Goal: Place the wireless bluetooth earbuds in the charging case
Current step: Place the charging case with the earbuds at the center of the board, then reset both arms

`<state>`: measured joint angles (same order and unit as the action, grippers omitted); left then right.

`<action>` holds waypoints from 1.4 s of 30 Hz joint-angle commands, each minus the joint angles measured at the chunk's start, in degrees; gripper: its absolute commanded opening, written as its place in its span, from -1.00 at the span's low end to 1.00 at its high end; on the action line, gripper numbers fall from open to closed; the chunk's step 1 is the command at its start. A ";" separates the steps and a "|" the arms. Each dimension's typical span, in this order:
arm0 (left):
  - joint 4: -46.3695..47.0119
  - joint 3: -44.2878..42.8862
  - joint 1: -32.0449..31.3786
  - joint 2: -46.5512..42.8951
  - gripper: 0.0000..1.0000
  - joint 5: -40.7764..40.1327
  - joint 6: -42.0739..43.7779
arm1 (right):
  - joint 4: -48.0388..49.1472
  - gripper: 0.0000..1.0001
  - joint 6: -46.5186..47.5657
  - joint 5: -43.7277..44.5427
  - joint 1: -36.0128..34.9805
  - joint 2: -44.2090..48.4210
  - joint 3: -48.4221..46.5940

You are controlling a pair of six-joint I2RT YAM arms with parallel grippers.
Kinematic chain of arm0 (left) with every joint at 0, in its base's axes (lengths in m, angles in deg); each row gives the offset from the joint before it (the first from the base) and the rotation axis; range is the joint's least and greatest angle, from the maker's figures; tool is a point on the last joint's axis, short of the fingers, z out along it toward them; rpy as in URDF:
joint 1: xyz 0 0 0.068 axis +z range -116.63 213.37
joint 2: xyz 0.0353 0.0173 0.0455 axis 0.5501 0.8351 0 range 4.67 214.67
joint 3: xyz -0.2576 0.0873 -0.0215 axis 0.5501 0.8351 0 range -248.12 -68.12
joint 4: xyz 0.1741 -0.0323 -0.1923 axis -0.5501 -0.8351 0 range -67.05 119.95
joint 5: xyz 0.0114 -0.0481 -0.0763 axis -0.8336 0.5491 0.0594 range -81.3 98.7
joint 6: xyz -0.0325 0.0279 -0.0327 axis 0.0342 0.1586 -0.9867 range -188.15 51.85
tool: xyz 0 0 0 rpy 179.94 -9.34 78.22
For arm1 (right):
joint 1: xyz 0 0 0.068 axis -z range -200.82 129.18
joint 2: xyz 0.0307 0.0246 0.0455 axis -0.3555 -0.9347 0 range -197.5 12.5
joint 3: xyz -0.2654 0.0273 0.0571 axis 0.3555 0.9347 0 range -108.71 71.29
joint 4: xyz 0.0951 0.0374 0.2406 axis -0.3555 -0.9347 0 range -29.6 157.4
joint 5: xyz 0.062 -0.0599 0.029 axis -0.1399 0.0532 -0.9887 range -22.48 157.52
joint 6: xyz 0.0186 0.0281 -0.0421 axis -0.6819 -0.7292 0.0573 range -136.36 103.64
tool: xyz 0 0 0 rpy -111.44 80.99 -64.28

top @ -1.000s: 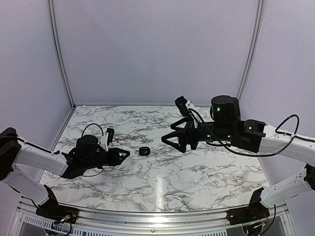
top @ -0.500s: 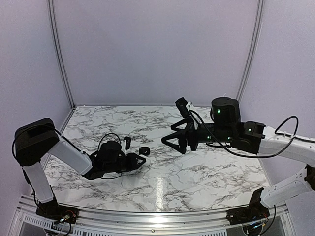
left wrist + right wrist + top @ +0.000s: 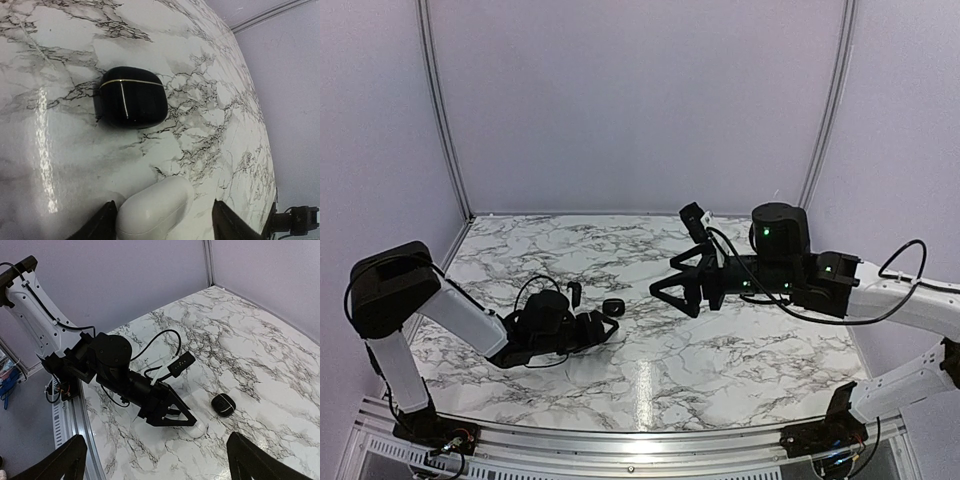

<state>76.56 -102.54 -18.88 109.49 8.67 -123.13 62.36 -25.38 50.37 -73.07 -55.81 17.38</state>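
Note:
A white rounded case (image 3: 155, 207) lies closed on the marble between my left gripper's (image 3: 164, 226) open jaws, close against the left finger, with a gap to the right finger. A black oval case (image 3: 131, 97) with a gold seam, also closed, lies just beyond it. In the right wrist view the left gripper (image 3: 192, 421) sits low over the white case (image 3: 197, 430), beside the black case (image 3: 223, 405). My right gripper (image 3: 667, 291) hangs open above the table, right of the black case (image 3: 612, 307), holding nothing. The earbuds are out of view. I cannot tell which case is the charging case.
The marble table (image 3: 740, 350) is walled by lilac panels at the back and sides. A metal rail (image 3: 620, 440) runs along the near edge. The left arm's cable (image 3: 160, 342) loops over the marble behind its wrist.
The left arm has swung right and lowered its gripper beside the black case. Its jaws, mostly closed before, now stand apart around the white case. The right gripper shifted slightly.

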 commanded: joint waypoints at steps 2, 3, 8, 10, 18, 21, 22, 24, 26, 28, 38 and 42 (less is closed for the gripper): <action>-10.25 1.08 -0.29 -7.91 0.75 -2.71 2.85 | 2.51 0.97 -1.02 0.85 0.68 1.01 -0.36; -12.48 0.75 -0.29 -9.26 0.95 -2.69 3.85 | 2.76 0.97 -1.27 0.66 0.82 0.95 -0.40; -28.71 -2.65 0.30 -20.26 0.98 -5.56 13.05 | 3.73 0.97 -3.47 -0.82 4.13 1.60 0.57; -37.81 -5.36 2.06 -24.61 0.98 -8.81 16.23 | 4.46 0.97 -5.36 -2.76 7.93 2.05 1.87; -56.38 -12.27 14.75 -39.72 0.98 -13.85 26.51 | 9.53 0.97 -9.65 -5.17 21.05 4.00 8.08; -58.54 -12.26 18.04 -42.33 0.98 -15.05 27.82 | 12.17 0.97 -12.69 -5.99 24.89 2.86 12.04; -58.64 -11.49 18.93 -42.82 0.98 -15.40 27.61 | 13.33 0.97 -13.43 -5.94 25.59 2.56 13.59; -58.59 -9.70 20.33 -42.91 0.98 -15.41 26.47 | 15.61 0.97 -14.24 -4.61 26.34 2.05 17.08; -58.08 -7.68 21.28 -42.20 0.98 -15.23 25.25 | 16.87 0.97 -14.15 -2.72 26.49 1.25 19.36; -57.04 -5.44 22.11 -41.09 0.98 -15.39 24.58 | 18.33 0.97 -14.17 -1.69 26.65 -0.03 21.38; -43.77 4.79 24.21 -37.59 0.98 -10.64 24.33 | 27.63 0.97 -15.26 1.78 27.63 -6.19 27.51; -43.35 4.53 24.30 -35.75 0.98 -10.79 24.90 | 28.14 0.97 -15.03 1.92 27.62 -7.25 27.59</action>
<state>28.79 -97.62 5.03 72.50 -2.89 -98.92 86.12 -40.13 51.03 -46.04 -62.50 45.23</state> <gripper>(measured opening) 0.989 0.986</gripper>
